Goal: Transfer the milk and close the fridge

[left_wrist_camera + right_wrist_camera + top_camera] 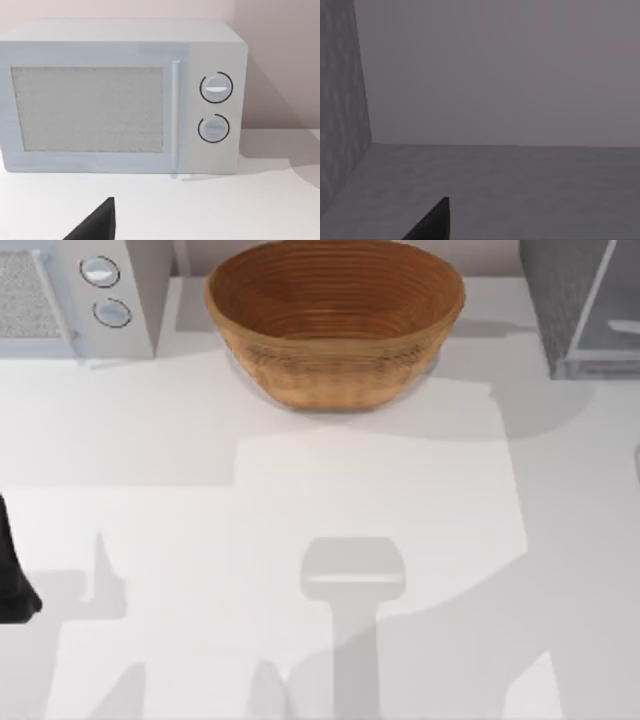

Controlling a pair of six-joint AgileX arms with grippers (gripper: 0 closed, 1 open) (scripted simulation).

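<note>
Milk carton unsighted, both claw states indeterminate: locate the carton before approaching the fridge [585, 310] beside the woven bowl [335, 320].

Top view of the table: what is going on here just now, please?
Nothing on the table is being touched at this moment. The left arm waits at the table's left edge, and the left gripper faces the microwave in the back left corner. The right gripper faces a dim grey space beside a speckled wall, probably the fridge at the back right. The woven bowl stands between the two appliances. The fridge's pale door panel seems swung out, so likely not yet closed.
</note>
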